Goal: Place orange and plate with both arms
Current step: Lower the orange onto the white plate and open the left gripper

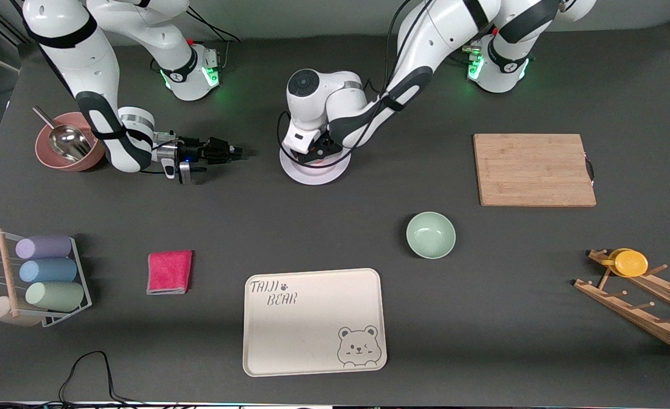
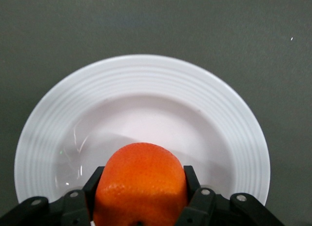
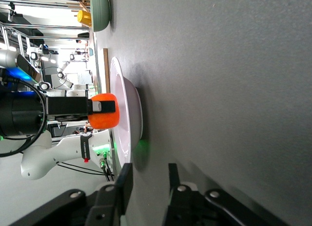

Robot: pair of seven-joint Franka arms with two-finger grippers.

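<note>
The white plate (image 1: 317, 175) lies on the table in the middle, toward the robots' bases. My left gripper (image 1: 313, 156) hangs over its centre, shut on the orange (image 2: 141, 179); the hand hides most of the orange in the front view. In the left wrist view the plate's rim (image 2: 141, 65) rings the held fruit. In the right wrist view the orange (image 3: 103, 120) sits right at the plate (image 3: 127, 114); I cannot tell whether they touch. My right gripper (image 1: 237, 151) is low over the table beside the plate, toward the right arm's end, level and pointing at it, open and empty (image 3: 148, 179).
A pink bowl with a metal scoop (image 1: 67, 142) stands by the right arm. A cutting board (image 1: 533, 169), mint bowl (image 1: 431, 234), bear-print tray (image 1: 313, 321), pink cloth (image 1: 169, 272), cup rack (image 1: 39, 278) and a wooden rack with a yellow cup (image 1: 630, 263) lie nearer the camera.
</note>
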